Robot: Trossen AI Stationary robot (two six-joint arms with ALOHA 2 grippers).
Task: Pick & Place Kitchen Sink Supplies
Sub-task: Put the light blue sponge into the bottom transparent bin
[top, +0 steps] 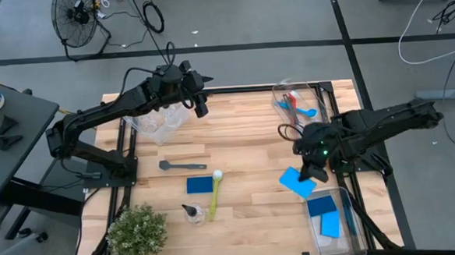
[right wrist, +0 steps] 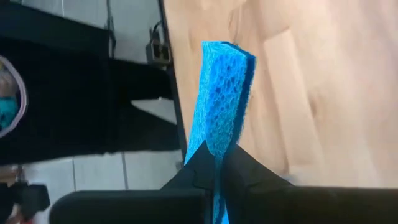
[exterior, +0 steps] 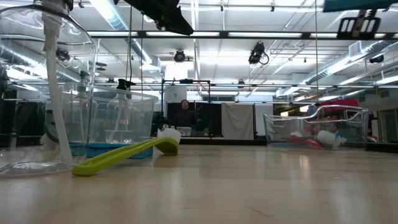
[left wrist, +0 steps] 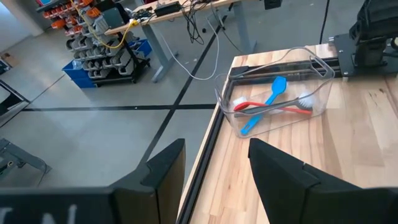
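Observation:
My right gripper [top: 309, 173] is shut on a flat blue sponge [top: 296, 183], above the table's right side next to the near clear bin [top: 352, 229]. On the wood lie a second blue sponge [top: 199, 184], a grey brush [top: 181, 165] and a yellow-green brush [top: 215, 195]. A small clear bottle with a black top [top: 191, 213] stands there too. A red brush [left wrist: 273, 109] and a blue scoop [left wrist: 266, 104] lie in the far right bin [top: 295, 107]. My left gripper [left wrist: 214, 174] hangs open over the far left of the table, holding nothing. My right gripper pinches the sponge's two flat faces between its two fingers, at one edge [right wrist: 214, 152]. Most of the sponge [right wrist: 224, 87] sticks out beyond the fingertips. The fingers slant down from the table's right side. The sponge is lifted clear of the table.
The near right bin holds several blue sponges [top: 326, 214]. Another clear bin [top: 159, 123] stands at the far left under my left arm. A bushy green plant [top: 137, 232] sits at the near left corner. Bare wood lies across the table's middle.

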